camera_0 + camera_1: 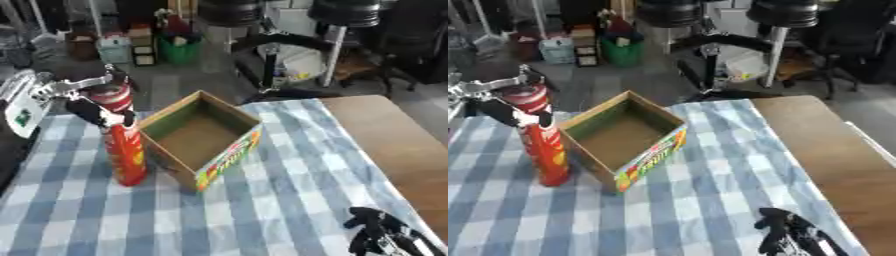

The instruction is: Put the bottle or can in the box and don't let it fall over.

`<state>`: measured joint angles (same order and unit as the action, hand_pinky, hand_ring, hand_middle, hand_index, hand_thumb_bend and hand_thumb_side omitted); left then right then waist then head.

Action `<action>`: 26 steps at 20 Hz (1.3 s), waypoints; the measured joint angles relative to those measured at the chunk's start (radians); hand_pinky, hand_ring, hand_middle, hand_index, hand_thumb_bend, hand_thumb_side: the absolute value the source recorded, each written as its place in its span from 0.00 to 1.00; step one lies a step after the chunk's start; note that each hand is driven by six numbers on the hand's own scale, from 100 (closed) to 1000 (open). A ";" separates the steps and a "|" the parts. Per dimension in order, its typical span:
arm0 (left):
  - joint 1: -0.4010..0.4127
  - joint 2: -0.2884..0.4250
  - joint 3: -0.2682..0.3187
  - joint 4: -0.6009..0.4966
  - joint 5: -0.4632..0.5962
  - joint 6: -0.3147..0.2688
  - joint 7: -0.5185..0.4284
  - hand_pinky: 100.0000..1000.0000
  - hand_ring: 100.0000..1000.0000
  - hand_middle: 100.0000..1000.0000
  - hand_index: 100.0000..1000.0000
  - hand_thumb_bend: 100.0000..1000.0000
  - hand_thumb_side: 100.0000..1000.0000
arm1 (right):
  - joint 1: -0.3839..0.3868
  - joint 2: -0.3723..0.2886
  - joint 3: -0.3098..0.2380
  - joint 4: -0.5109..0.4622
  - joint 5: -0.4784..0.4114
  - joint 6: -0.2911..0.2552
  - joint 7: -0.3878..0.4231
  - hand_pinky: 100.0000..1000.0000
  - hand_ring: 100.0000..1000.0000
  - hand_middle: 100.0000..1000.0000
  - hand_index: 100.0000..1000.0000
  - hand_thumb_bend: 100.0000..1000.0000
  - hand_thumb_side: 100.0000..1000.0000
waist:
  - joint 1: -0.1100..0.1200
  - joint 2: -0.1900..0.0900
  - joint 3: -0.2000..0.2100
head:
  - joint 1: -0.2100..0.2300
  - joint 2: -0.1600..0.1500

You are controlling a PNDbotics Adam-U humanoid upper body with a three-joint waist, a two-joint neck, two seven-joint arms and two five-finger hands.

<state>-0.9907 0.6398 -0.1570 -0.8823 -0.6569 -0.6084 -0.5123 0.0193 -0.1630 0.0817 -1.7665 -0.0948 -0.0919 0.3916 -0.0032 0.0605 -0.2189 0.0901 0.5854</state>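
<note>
A tall red can [124,150] with yellow markings and a red-and-white top stands upright on the blue-and-white checked cloth [262,200], just left of the box. My left hand [98,111] comes in from the left and is curled round the can's upper part. The open cardboard box [199,135], with a colourful printed front side, sits in the middle of the table and holds nothing. My right hand [378,231] rests at the lower right corner, fingers relaxed, away from both things.
Bare brown tabletop [389,145] lies to the right of the cloth. Beyond the table's far edge the floor holds a chair base, a green bin [179,49] and small boxes.
</note>
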 measured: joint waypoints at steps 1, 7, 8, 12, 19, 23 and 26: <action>0.000 0.007 0.000 -0.001 0.019 0.006 -0.006 0.00 0.20 0.31 0.63 0.00 0.23 | 0.000 0.000 0.000 0.000 0.000 0.000 0.000 0.30 0.44 0.60 0.79 0.00 0.56 | 0.000 0.000 0.000 | 0.000 0.000; -0.022 0.069 0.009 -0.045 0.148 0.046 -0.046 0.00 0.15 0.26 0.59 0.00 0.24 | 0.000 0.000 -0.001 0.000 0.000 -0.001 -0.001 0.30 0.44 0.60 0.79 0.00 0.56 | 0.002 0.000 0.004 | -0.004 0.003; -0.027 0.080 0.014 -0.055 0.169 0.052 -0.052 0.00 0.15 0.25 0.59 0.00 0.24 | 0.000 0.000 -0.001 0.000 0.000 -0.001 -0.002 0.30 0.44 0.60 0.79 0.00 0.56 | 0.003 -0.001 0.005 | -0.004 0.006; -0.049 0.114 0.037 -0.102 0.217 0.061 -0.061 0.00 0.14 0.25 0.59 0.00 0.24 | 0.001 0.000 -0.001 0.000 -0.002 -0.003 -0.004 0.30 0.44 0.60 0.79 0.00 0.56 | 0.006 -0.002 0.006 | -0.004 0.010; -0.064 0.114 0.049 -0.149 0.202 -0.003 0.003 0.00 0.14 0.25 0.59 0.00 0.18 | 0.000 -0.001 -0.001 0.000 -0.008 -0.002 -0.005 0.30 0.44 0.60 0.79 0.00 0.55 | 0.005 -0.006 -0.003 | -0.003 0.010; -0.064 0.082 0.036 -0.154 0.120 -0.083 0.083 0.00 0.14 0.24 0.59 0.00 0.17 | -0.002 -0.001 0.000 0.000 -0.015 -0.001 -0.004 0.30 0.44 0.60 0.79 0.00 0.56 | 0.003 -0.006 -0.015 | -0.003 0.010; -0.064 0.052 0.023 -0.151 0.044 -0.121 0.160 0.00 0.14 0.24 0.59 0.00 0.17 | -0.012 -0.001 0.006 0.000 -0.019 0.000 0.000 0.30 0.44 0.60 0.79 0.00 0.56 | 0.003 -0.005 -0.031 | -0.005 -0.003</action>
<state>-1.0545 0.6919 -0.1340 -1.0332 -0.6131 -0.7290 -0.3527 0.0071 -0.1635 0.0873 -1.7661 -0.1137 -0.0914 0.3914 0.0001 0.0556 -0.2497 0.0850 0.5826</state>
